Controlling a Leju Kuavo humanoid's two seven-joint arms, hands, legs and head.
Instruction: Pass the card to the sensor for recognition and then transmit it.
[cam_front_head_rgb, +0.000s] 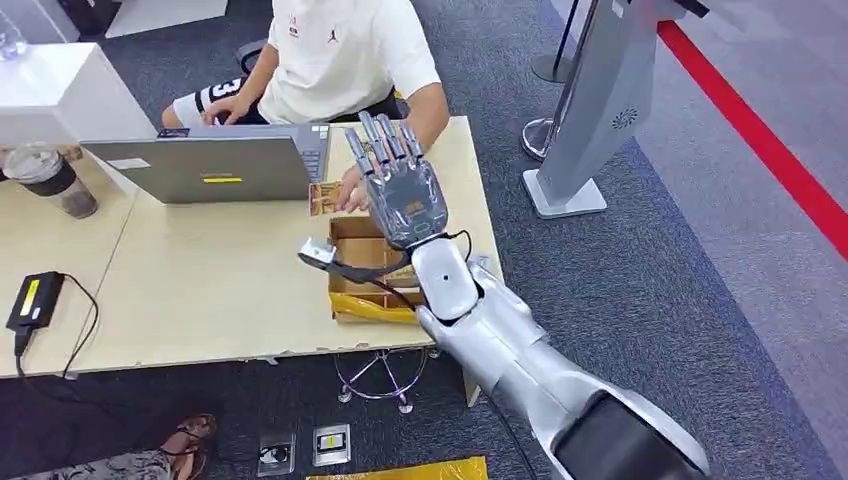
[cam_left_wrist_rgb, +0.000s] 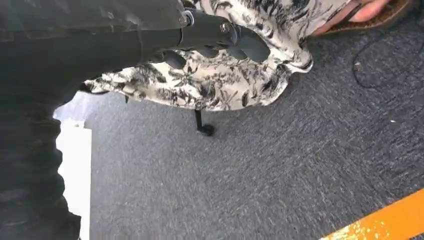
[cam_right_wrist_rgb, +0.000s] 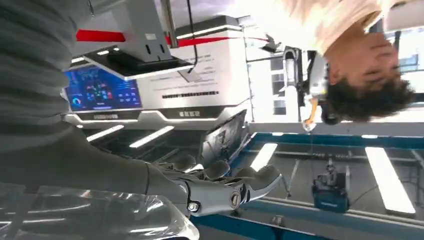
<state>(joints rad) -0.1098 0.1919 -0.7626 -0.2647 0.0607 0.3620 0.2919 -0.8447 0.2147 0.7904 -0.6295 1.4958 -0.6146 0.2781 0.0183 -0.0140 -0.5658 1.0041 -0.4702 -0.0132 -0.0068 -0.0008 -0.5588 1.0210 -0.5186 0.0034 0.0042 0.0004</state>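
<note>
The right hand (cam_front_head_rgb: 400, 185) is reaching out over the far edge of the table (cam_front_head_rgb: 200, 290), palm toward the person, with its fingers stretched forward and spread, holding nothing. The card (cam_front_head_rgb: 323, 198) is just beside that hand, on the side toward the laptop (cam_front_head_rgb: 215, 165), and a person's hand (cam_front_head_rgb: 350, 190) is holding it at the end nearest the robot's fingers. From the head view it is hard to tell whether the robot's fingers are touching the card or merely lying close over it.

An open cardboard box (cam_front_head_rgb: 365, 270) is resting on the table directly beneath the robot's wrist. The seated person (cam_front_head_rgb: 340, 60) is leaning in from the far side of the table. A cup (cam_front_head_rgb: 50, 180) is standing to the left of the laptop, and a black adapter (cam_front_head_rgb: 33, 300) is lying near the table's front corner. A grey kiosk stand (cam_front_head_rgb: 590, 110) is rising from the carpet off to the right.

The card is held up roughly upright in the person's fingers.

The left hand (cam_left_wrist_rgb: 210, 35) is hanging low over grey carpet, its dark fingers stretched out open, holding nothing, next to patterned fabric (cam_left_wrist_rgb: 225, 75).
</note>
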